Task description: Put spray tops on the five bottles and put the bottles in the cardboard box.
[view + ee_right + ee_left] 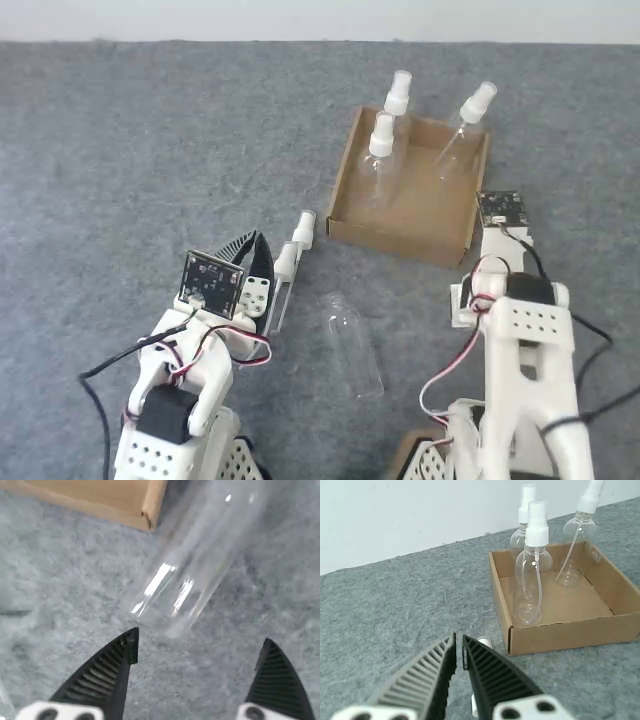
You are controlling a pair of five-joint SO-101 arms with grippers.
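While three capped bottles [378,175] stand in the cardboard box [395,240], an uncapped bottle [355,345] lies on the grey mat [120,150] between the arms. Two loose spray tops [288,262] lie just beside the left gripper [459,639], its jaws almost closed; the right gripper [200,636] gapes wide open.

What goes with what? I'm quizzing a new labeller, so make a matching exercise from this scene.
1 uncapped bottle
2 loose spray tops
3 front capped bottle
4 right gripper

A open
B upright in the cardboard box
C by the left gripper
D lying on its side on the table

Pairs: 1-D, 2-C, 3-B, 4-A
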